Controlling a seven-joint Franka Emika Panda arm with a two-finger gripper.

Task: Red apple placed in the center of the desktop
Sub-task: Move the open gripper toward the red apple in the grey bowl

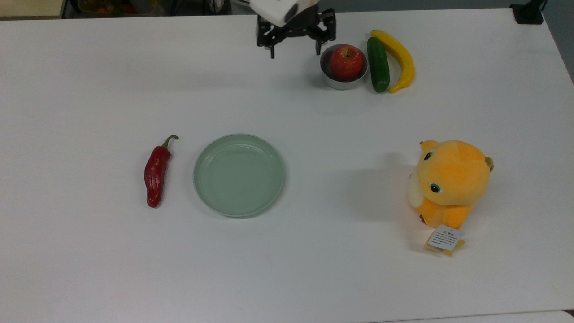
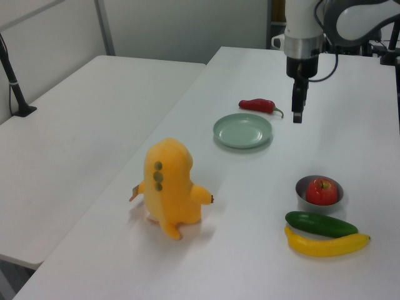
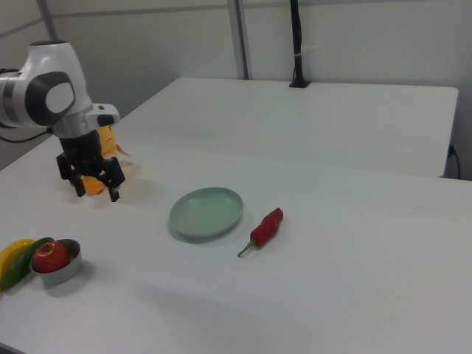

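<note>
1. While the approach step is in hand, the gripper point(image 1: 297, 50) hangs above the desktop point(image 1: 314, 278) with its fingers apart and nothing between them; in the top view it sits just left of the metal bowl point(image 1: 332, 80).
2. Red apple point(image 1: 346, 62) — seated stem-up in the metal bowl, at the far edge in the top view; a cucumber point(image 1: 378, 64) and banana point(image 1: 397, 56) lie just beside the bowl.
3. Green plate point(image 1: 238, 175), chili pepper point(image 1: 156, 172), plush toy point(image 1: 450, 183) — apart from the apple.
4. Next move, as judged: centre over the apple, descend, close across its sides, avoiding the bowl's rim; carrying to the table's middle comes after.
</note>
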